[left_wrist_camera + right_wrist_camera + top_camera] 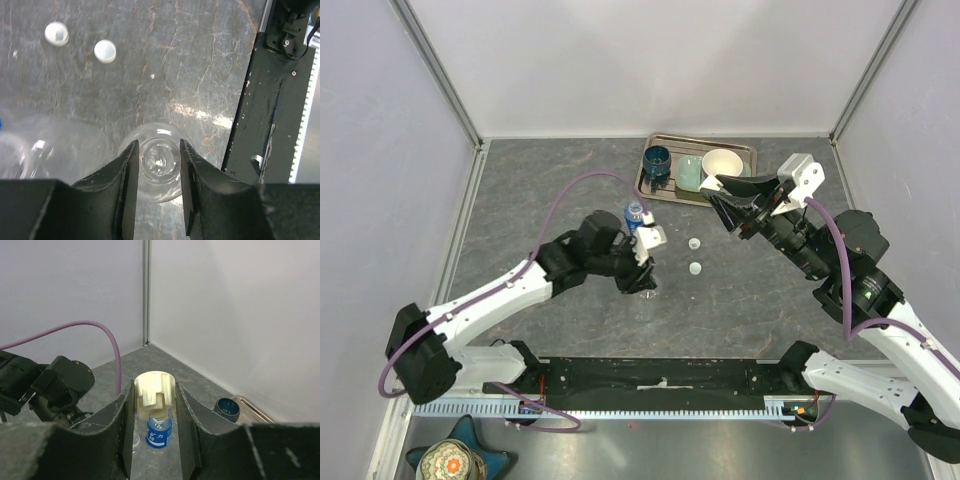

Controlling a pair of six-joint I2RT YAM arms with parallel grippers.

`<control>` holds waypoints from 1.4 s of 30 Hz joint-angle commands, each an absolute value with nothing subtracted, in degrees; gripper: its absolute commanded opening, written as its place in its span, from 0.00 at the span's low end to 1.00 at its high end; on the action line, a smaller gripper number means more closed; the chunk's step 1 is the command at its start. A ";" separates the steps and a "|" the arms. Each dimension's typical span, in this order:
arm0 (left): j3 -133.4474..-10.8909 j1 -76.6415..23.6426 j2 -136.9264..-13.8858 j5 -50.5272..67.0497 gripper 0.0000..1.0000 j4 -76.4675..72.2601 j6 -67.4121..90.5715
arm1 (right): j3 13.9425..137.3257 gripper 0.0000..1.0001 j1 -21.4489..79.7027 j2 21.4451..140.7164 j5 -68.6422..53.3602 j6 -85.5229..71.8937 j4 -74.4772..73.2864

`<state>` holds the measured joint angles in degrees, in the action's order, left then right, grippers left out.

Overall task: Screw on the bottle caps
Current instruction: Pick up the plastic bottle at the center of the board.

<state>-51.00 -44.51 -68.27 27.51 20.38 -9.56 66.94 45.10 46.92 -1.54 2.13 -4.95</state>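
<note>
At bench (520, 170) centre, left fingers (122, 195) closely flanked neck of clear bottle (159, 161), grip unclear; right fingers (187, 425) clamped cream bottle cap (155, 392).

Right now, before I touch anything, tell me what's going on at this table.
Two robot arms are partway through capping small bottles. The right hand holds a cream cap pinched between its fingers. The left hand has its fingers either side of the open neck of a clear bottle standing on the table; I cannot tell whether it is gripping. Two loose caps lie nearby, and a blue-label bottle stands just beyond.
</note>
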 commanded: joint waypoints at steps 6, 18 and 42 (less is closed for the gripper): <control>-64.77 -59.32 -84.45 12.13 0.22 30.94 -15.73 | 68.38 0.00 45.00 46.50 1.23 0.18 -6.06; -70.40 -65.04 -97.38 10.81 0.05 28.83 -17.31 | 69.79 0.00 44.91 43.59 5.27 0.79 -8.61; -61.87 -70.66 -99.67 5.54 0.43 22.76 -20.83 | 67.59 0.01 44.91 41.57 6.86 0.88 -9.49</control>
<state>-62.92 -70.26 -99.50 7.44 25.17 -18.11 67.42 45.10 41.78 5.98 1.13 -10.07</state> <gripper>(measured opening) 0.387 0.403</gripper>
